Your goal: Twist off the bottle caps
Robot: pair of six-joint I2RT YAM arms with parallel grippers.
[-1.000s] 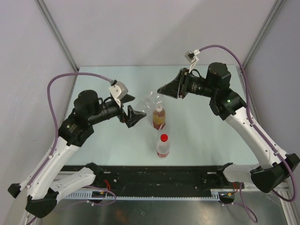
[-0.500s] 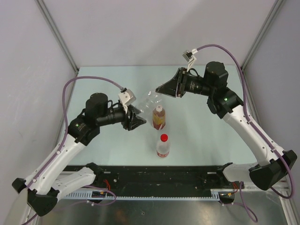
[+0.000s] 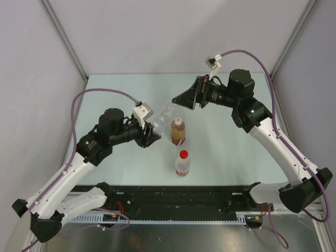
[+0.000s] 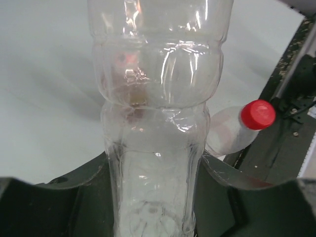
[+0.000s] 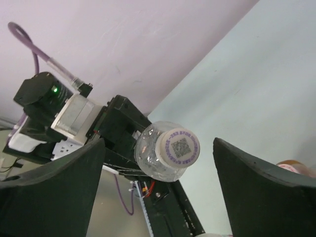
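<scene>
The clear plain bottle (image 3: 164, 114) hangs tilted in the air, with my left gripper (image 3: 149, 134) shut on its lower body. In the left wrist view the bottle (image 4: 158, 98) rises straight up between the jaws of the left gripper (image 4: 155, 170). Its white cap (image 5: 177, 146), printed with a code, is on the neck and points at my right gripper (image 3: 180, 100). My right gripper (image 5: 159, 148) is open, its fingers wide on either side of the cap and not touching it. The amber bottle (image 3: 178, 133) and the red-capped bottle (image 3: 182, 164) stand on the table with their caps on.
The red cap (image 4: 257, 114) shows just right of the held bottle. The two standing bottles are close below and in front of both grippers. A black rail (image 3: 178, 194) runs along the table's near edge. Grey walls close in the left, right and back.
My left gripper moved in and shut on the clear bottle's lower body. My right gripper, shut at the cap end before, has opened and let go.
</scene>
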